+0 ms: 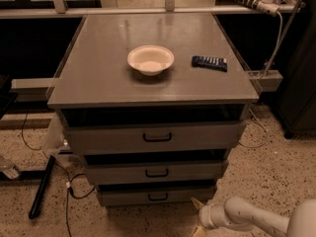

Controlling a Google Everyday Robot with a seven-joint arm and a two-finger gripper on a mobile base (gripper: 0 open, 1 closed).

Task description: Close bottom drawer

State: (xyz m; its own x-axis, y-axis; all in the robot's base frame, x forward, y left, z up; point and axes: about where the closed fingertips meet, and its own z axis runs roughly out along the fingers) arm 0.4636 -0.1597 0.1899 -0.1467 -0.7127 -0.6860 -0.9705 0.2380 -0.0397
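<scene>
Approach looks to be the step in hand: the gripper (197, 216) hangs low at the lower right of the view, close above the speckled floor (276, 177), its jaws spread apart with nothing between them. The bottom drawer (123, 197), narrowest of the three grey drawers in the cabinet, stands pulled out a little, with a dark gap above its short front panel and a small black loop handle (158, 196) at mid-panel. The jaws lie just beside the panel's right end, slightly lower and nearer the camera, not touching it. Next, I judge, the gripper must shift left to face the panel and press it straight back; a push at the very end could skew the drawer
</scene>
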